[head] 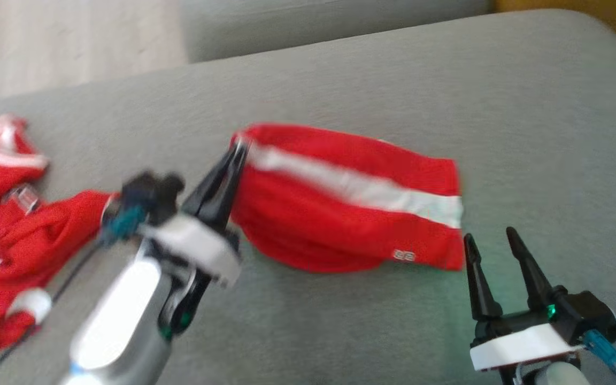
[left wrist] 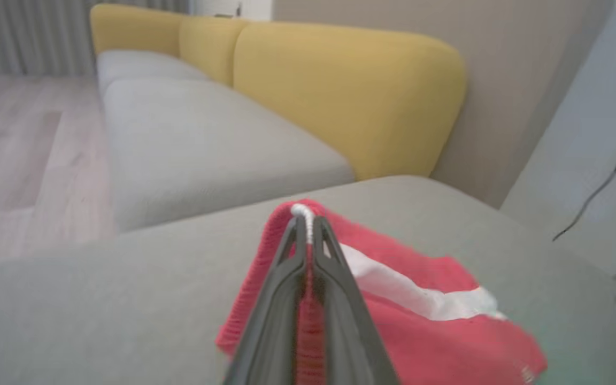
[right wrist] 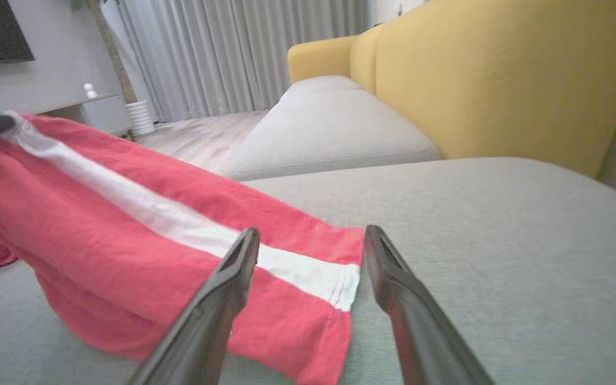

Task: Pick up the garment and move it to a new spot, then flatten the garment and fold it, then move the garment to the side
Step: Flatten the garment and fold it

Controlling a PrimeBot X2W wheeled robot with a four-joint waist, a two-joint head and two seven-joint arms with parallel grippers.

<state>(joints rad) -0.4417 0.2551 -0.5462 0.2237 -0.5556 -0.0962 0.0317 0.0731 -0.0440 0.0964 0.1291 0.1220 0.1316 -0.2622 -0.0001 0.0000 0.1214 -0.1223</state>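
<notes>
Head view: left gripper point(head: 238, 147) is pinched tight on the top-left corner of the red garment point(head: 340, 214). That corner is lifted off the grey cushion point(head: 447, 91), and the rest of the cloth sags onto the cushion's middle. The left arm comes in from the cushion's near-left edge, forearm slanting up and right, fingers pointing away from the robot. The right gripper point(head: 490, 235) is spread wide and holds nothing. It sits low at the cushion's near-right, fingers pointing away, just beside the garment's hem corner; contact can't be told. A second red garment point(head: 14, 235) lies crumpled at the cushion's left edge.
</notes>
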